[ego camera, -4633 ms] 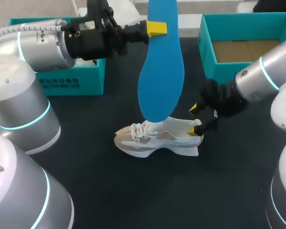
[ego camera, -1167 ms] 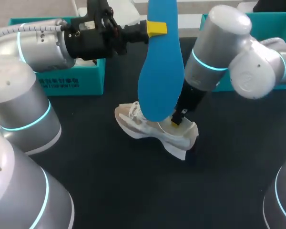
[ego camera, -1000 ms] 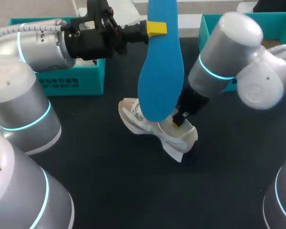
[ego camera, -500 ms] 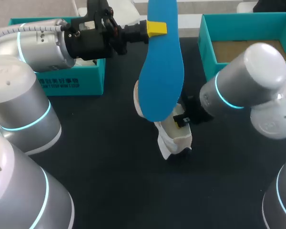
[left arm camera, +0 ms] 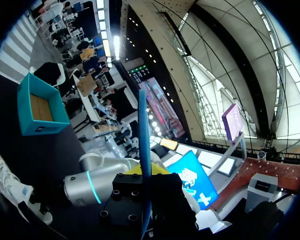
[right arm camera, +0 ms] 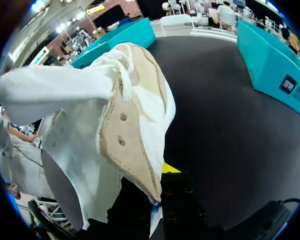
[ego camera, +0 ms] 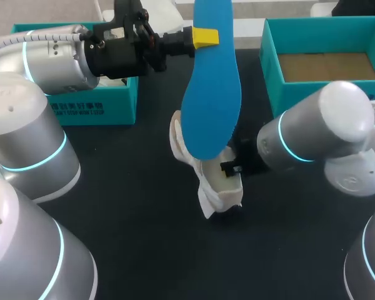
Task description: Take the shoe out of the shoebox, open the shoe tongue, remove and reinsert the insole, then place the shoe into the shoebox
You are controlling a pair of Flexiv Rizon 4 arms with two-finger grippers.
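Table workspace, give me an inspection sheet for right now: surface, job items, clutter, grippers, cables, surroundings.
Surface: dark table, no spills or marks seen.
Job's things: white and beige shoe tilted, not flat on its sole; blue insole out of the shoe, held roughly level over it; open teal shoebox with only its cardboard floor showing; second teal box at the left.
Clutter: nothing seen.
Grippers: left gripper shut on the insole; right gripper shut on the shoe at its heel end, fingers mostly hidden.
Cables: ribbed grey conduit along the left arm, off the table.
Surroundings: nothing seen reaching over the table.
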